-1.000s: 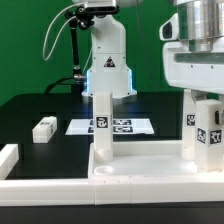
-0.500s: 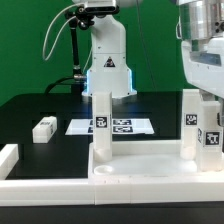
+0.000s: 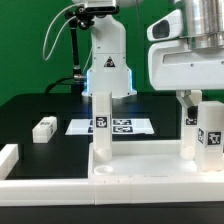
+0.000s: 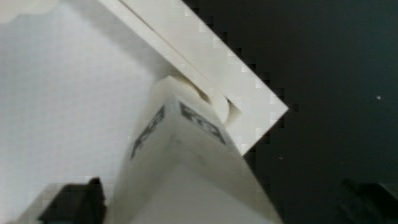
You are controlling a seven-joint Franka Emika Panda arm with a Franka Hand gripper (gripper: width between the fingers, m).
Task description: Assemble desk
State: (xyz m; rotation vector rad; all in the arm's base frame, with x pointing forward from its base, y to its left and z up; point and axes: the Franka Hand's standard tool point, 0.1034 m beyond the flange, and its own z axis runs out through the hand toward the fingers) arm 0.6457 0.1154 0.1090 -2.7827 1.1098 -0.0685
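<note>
The white desk top (image 3: 150, 168) lies at the front with its legs standing up. One leg (image 3: 101, 125) stands at its left. At its right, one tagged leg (image 3: 191, 125) stands behind and another (image 3: 212, 135) in front. My gripper (image 3: 205, 100) hangs over the front right leg. In the wrist view this leg (image 4: 192, 170) rises between my dark fingers (image 4: 75, 200), with a gap on one side, so the gripper (image 4: 222, 205) is open. The desk top's rim (image 4: 214, 60) shows beyond the leg. A loose leg (image 3: 44, 128) lies on the table at the exterior view's left.
The marker board (image 3: 130, 126) lies flat behind the desk top. The robot base (image 3: 108, 65) stands at the back. A white border rail (image 3: 40, 188) runs along the front, with a rail end (image 3: 8, 158) at the exterior view's left.
My hand has turned and shifted above the right legs; its body now reaches further toward the exterior view's left. The desk top and the other legs have not moved.
</note>
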